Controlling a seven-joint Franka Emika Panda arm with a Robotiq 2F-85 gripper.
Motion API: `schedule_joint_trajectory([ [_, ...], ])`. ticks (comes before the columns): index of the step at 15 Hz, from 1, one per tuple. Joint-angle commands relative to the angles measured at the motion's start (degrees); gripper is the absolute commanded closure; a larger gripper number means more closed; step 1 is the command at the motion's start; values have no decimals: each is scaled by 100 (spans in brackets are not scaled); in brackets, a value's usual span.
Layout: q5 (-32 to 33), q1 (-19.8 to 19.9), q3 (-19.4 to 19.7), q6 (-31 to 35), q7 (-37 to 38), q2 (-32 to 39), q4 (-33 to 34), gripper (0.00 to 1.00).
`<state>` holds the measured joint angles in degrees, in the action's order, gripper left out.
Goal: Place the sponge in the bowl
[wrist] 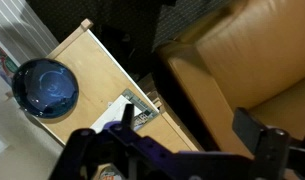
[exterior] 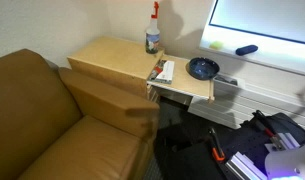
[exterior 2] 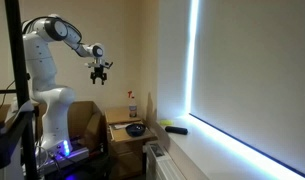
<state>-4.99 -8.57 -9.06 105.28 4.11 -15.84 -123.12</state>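
The dark blue-black bowl (exterior: 202,68) stands empty on the end of a light wooden table (exterior: 112,55). It also shows in an exterior view (exterior 2: 136,129) and in the wrist view (wrist: 44,88). The small yellow-green sponge (exterior: 217,45) lies on the window sill behind the bowl. My gripper (exterior 2: 99,70) hangs high in the air, well above and away from the table. In the wrist view its fingers (wrist: 167,140) are wide apart with nothing between them. The sponge is out of the wrist view.
A spray bottle (exterior: 152,35) stands at the table's back. A booklet (exterior: 164,72) lies beside the bowl. A dark blue oblong object (exterior: 246,49) lies on the sill. A brown couch (exterior: 52,120) adjoins the table.
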Motion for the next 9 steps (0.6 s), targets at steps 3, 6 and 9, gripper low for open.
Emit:
schedule_joint_trajectory([
  [3, -54, 322, 380, 69, -10, 17, 190, 0],
  [6, 54, 785, 904, 257, 56, -11, 311, 0],
  [9, 16, 1295, 1492, 267, 97, 242, 826, 0],
])
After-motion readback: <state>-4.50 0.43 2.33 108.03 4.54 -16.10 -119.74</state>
